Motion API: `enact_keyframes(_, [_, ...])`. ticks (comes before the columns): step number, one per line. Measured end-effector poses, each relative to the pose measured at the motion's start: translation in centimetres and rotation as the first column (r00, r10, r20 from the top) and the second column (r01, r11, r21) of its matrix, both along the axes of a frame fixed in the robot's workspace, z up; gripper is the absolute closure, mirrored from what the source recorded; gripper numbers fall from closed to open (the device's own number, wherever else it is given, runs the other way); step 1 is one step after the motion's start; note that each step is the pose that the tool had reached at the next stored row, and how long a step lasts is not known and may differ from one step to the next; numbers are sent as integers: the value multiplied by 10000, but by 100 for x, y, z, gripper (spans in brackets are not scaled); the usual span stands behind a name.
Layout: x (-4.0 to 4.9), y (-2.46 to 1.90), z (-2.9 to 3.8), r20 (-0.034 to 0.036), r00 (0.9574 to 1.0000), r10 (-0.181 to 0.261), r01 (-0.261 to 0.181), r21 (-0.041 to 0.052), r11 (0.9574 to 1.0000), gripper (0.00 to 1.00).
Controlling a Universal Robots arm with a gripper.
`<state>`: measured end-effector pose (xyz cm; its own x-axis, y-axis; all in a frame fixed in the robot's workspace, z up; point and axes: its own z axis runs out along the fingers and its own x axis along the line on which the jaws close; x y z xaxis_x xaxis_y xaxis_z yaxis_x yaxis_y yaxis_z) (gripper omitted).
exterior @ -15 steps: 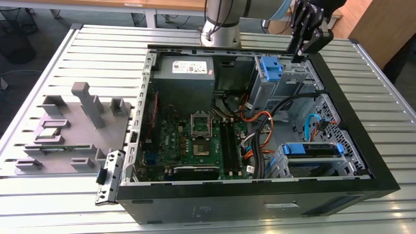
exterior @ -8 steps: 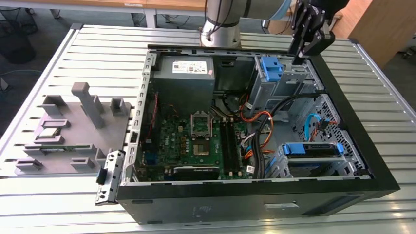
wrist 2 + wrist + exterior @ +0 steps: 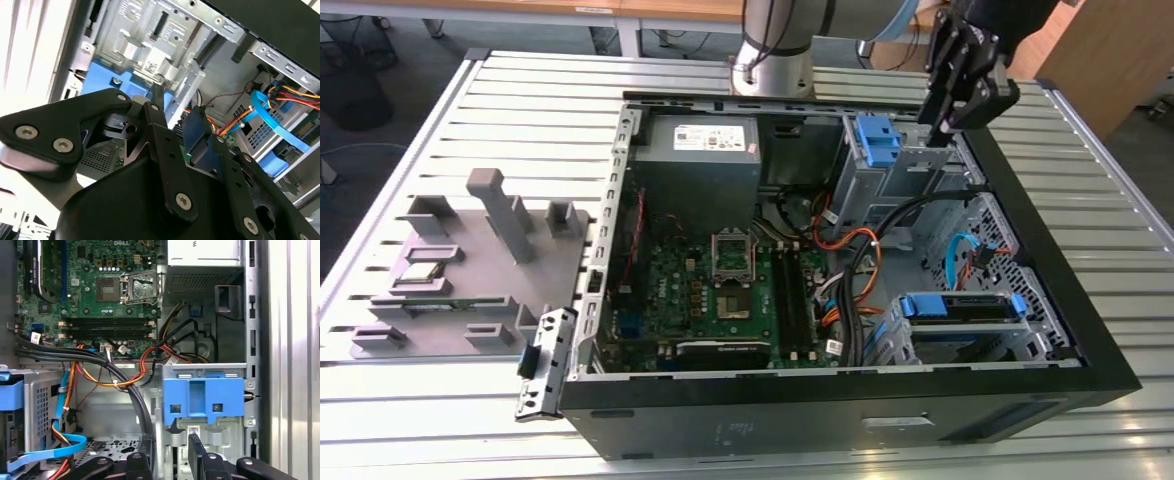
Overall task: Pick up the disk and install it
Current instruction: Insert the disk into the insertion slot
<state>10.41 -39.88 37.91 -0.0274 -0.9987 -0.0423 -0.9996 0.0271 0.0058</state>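
**Robotics lab desk set up for computer assembly**

An opened computer tower point(image 3: 1067, 340) lies on a ribbed aluminium desk point(image 3: 520, 90). A robot arm's base point(image 3: 771, 55) stands at top centre of the exterior view, and a grey moulded parts fixture point(image 3: 467, 290) sits at left. Grey floor point(image 3: 414, 60) and wooden office tables point(image 3: 520, 8) at upper left, and a wooden cabinet point(image 3: 1107, 60) at upper right, mark an indoor test room.

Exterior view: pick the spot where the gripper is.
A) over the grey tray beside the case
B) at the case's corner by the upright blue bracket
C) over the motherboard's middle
B: the gripper hangs at the computer case's corner, just beside the upright blue bracket.
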Motion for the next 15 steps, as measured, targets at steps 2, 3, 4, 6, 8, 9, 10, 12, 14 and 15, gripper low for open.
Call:
enact_keyframes(2, [0,-79,-1,0,10000,0,0,3,10000,58])
enact_keyframes(3, [0,-113,0,0,10000,0,0,1,10000,58])
enact_keyframes(4, [0,-147,0,0,10000,0,0,1,10000,58])
enact_keyframes(6, [0,-214,-1,1,10000,0,0,3,10000,58])
enact_keyframes(8, [0,-282,0,0,10000,0,0,1,10000,58])
enact_keyframes(9, [0,-318,-1,1,10000,0,0,3,10000,58])
enact_keyframes(10, [0,-352,-1,0,10000,0,0,2,10000,58])
enact_keyframes(12, [0,-421,0,0,10000,0,0,2,10000,58])
enact_keyframes(14, [0,-489,-1,0,10000,-1,1,2,10000,58])
enact_keyframes(15, [0,-524,0,0,10000,0,0,1,10000,58])
